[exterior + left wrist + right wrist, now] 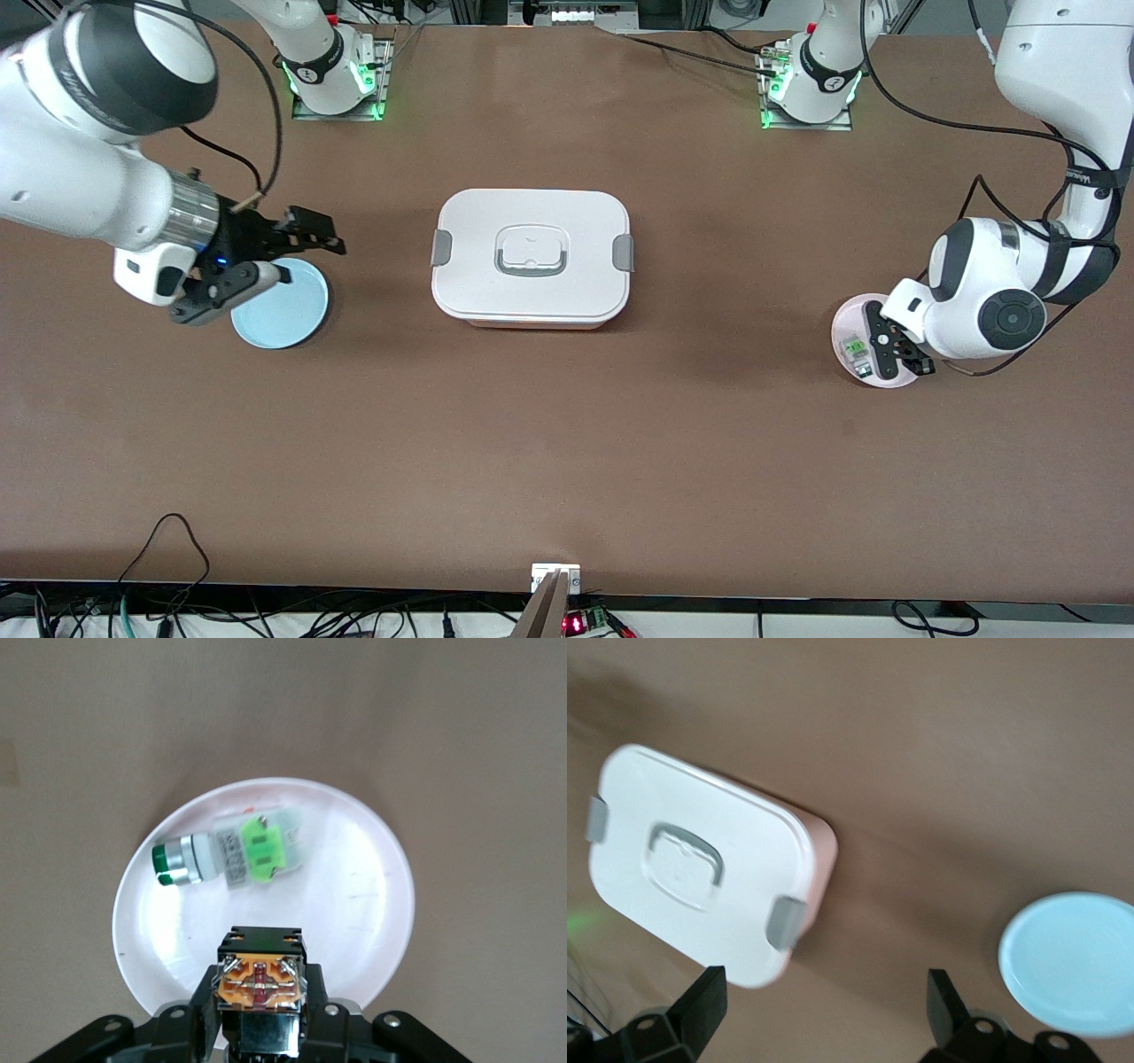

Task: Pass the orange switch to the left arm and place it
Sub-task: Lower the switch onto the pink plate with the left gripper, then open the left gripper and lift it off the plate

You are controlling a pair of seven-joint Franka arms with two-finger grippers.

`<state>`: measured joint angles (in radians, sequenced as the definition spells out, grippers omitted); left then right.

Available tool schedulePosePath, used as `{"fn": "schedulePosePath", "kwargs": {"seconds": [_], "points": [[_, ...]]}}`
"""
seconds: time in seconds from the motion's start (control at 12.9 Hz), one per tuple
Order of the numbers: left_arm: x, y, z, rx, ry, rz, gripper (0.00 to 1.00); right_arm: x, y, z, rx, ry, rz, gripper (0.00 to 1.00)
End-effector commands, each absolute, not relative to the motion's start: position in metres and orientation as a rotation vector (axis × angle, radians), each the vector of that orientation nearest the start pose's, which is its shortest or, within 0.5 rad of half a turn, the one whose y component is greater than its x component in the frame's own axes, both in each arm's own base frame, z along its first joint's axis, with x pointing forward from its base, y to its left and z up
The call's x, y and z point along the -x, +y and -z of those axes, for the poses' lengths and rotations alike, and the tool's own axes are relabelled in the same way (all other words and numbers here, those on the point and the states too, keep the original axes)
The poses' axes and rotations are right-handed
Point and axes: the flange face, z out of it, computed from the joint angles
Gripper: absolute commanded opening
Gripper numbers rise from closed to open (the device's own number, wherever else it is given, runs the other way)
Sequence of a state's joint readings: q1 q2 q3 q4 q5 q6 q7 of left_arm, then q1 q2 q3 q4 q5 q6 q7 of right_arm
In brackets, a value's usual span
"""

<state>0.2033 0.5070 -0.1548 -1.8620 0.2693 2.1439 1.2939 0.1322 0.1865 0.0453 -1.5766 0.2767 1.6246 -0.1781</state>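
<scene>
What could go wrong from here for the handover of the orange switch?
1. The left pincer grips the orange switch over the pink plate; a shallow hold might let it slip.
2. The green-and-clear component lies close by and could get bumped.
3. The box sits between the arms, so a low crossing toward the open right pincer, over the blue plate, might clip it.
</scene>
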Motion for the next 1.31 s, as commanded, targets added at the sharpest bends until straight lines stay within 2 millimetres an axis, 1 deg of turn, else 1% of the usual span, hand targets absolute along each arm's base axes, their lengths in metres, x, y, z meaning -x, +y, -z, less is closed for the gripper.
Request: {"fn": "schedulePosePath", "kwargs": {"seconds": [0.0,0.08,0.15,0.23,0.31,0.39,0.46,0.54,0.62,0.69,0.77,0.85,0.93,1.08,1.16,1.24], "points": [[-0.616,0.053,-0.211,2.336,2.102,-0.354,0.07,-0.581,0.14,-0.548,2.951,-0.283,-0.311,1.0],[-0.615,0.052,-0.207,2.339,2.107,-0.362,0.06,-0.575,0.149,-0.547,3.02,-0.19,-0.367,1.0],[-0.612,0.052,-0.197,2.343,2.115,-0.377,0.06,-0.567,0.162,-0.545,3.117,-0.182,-0.408,1.0],[-0.61,0.056,-0.19,2.324,2.122,-0.381,0.06,-0.564,0.163,-0.544,3.227,-0.222,-0.417,1.0],[-0.609,0.065,-0.185,2.325,2.115,-0.388,0.06,-0.566,0.151,-0.544,3.312,-0.215,-0.407,1.0],[-0.608,0.07,-0.183,2.335,2.107,-0.389,0.07,-0.574,0.127,-0.543,3.339,-0.145,-0.398,1.0],[-0.604,0.068,-0.179,2.335,2.115,-0.397,0.09,-0.585,0.083,-0.541,3.33,-0.02,-0.399,1.0],[-0.605,0.069,-0.179,2.334,2.115,-0.387,0.37,-0.593,0.056,-0.541,3.319,0.046,-0.353,1.0],[-0.603,0.072,-0.179,2.326,2.124,-0.378,0.99,-0.599,0.049,-0.542,3.319,0.058,-0.294,1.0],[-0.604,0.07,-0.181,2.296,2.162,-0.374,1.0,-0.602,0.043,-0.543,3.318,0.077,-0.255,1.0],[-0.604,0.068,-0.188,2.284,2.176,-0.38,1.0,-0.605,0.036,-0.544,3.317,0.094,-0.216,1.0],[-0.604,0.067,-0.196,2.289,2.177,-0.413,1.0,-0.607,0.034,-0.546,3.306,0.092,-0.182,1.0],[-0.605,0.066,-0.208,2.291,2.164,-0.43,1.0,-0.607,0.031,-0.546,3.304,0.062,-0.193,1.0],[-0.605,0.063,-0.238,2.293,2.149,-0.464,1.0,-0.608,0.019,-0.545,3.302,0.018,-0.197,1.0],[-0.608,0.052,-0.259,2.287,2.157,-0.473,1.0,-0.607,0.018,-0.54,3.299,-0.014,-0.215,1.0],[-0.61,0.048,-0.284,2.295,2.148,-0.502,1.0,-0.606,0.016,-0.54,3.299,-0.013,-0.211,1.0]]}}
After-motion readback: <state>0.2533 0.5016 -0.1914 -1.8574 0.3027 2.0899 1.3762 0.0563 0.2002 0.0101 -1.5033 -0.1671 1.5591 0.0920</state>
